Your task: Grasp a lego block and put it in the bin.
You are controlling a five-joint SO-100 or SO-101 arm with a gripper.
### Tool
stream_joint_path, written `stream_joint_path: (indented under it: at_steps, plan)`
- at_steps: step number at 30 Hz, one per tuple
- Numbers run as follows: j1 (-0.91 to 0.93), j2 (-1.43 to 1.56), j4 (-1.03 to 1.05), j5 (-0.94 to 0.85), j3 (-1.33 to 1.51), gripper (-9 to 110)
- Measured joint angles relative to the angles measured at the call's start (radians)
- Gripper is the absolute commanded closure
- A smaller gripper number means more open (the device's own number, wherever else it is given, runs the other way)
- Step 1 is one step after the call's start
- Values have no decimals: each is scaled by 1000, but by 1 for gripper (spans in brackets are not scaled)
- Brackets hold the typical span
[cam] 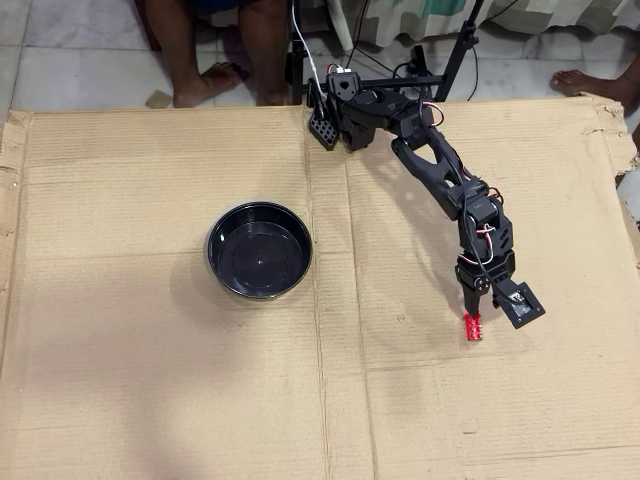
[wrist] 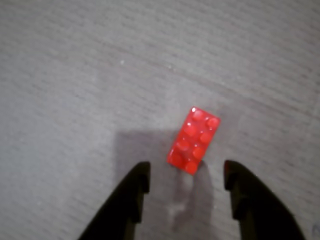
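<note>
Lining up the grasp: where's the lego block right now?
In the overhead view the lego block lies on the cardboard right of the bin, just beneath the gripper, whose jaws are open.

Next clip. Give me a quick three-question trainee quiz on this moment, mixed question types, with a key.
1. True or false: the lego block already lies in the bin.
2. In the overhead view, the bin sits on which side of the gripper? A) left B) right
3. Fill in: in the wrist view the gripper is ____, with the block lying just beyond its fingertips.

Key: 1 false, it lies on the cardboard; 2 A; 3 open.
</note>
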Motion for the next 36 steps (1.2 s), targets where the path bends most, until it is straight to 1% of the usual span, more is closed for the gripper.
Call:
stream_joint_path:
  at_steps: [6,23,36]
  plan:
    - [0,-38,-21,0,0,74]
    - [5,-143,-21,0,0,74]
    - [-28,-242,-25,2,-146,74]
